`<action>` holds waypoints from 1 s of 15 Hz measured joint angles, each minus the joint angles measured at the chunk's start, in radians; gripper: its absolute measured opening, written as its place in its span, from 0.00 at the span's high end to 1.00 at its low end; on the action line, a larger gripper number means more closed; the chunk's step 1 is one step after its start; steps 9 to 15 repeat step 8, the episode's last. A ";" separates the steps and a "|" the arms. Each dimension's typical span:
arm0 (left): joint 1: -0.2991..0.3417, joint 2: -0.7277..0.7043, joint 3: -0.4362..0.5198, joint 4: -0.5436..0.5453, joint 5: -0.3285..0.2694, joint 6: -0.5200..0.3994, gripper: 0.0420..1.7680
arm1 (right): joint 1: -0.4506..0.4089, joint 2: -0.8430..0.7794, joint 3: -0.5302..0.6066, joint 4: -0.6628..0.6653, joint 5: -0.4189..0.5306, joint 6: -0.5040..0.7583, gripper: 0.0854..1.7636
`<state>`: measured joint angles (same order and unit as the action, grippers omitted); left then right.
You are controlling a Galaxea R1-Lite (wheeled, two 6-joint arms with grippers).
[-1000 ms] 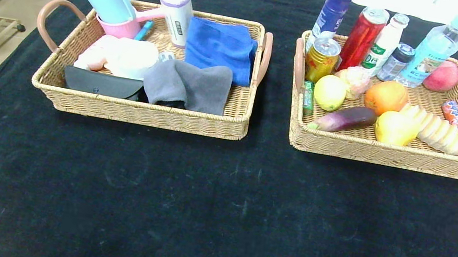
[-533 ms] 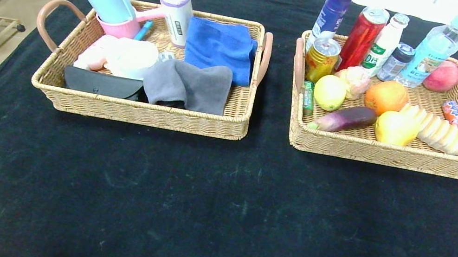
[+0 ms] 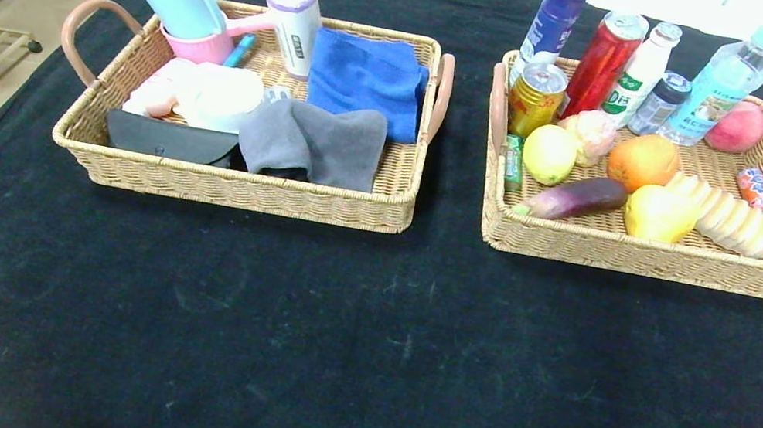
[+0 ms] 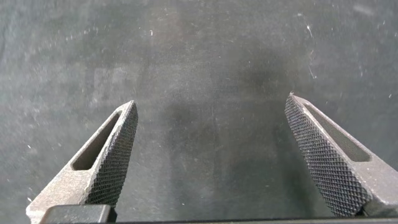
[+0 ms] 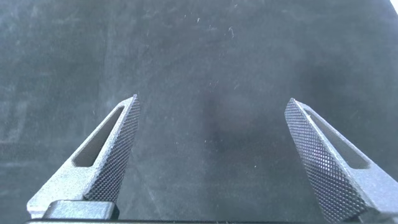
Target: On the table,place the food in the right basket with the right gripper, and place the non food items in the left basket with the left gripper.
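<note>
Crowding risks knocking bottles (image 3: 606, 53); left claw (image 4: 211, 162) and right claw (image 5: 211, 158) gape wide, empty, over bare worktop (image 3: 360, 336).

Right basket (image 3: 657, 255): orange (image 3: 644, 161), yellow pear (image 3: 658, 213), ridged bread loaf (image 3: 734, 219) lying flat; left basket (image 3: 237, 187): crumpled grey towel (image 3: 316, 142), white roll (image 3: 221, 97), possibly tool case (image 3: 279, 93), mostly hidden.
</note>
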<state>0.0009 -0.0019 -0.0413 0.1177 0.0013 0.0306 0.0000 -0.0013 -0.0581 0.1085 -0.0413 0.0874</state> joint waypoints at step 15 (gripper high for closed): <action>0.000 0.000 -0.002 0.001 0.000 0.006 0.03 | 0.000 0.000 0.005 0.000 0.001 0.010 0.04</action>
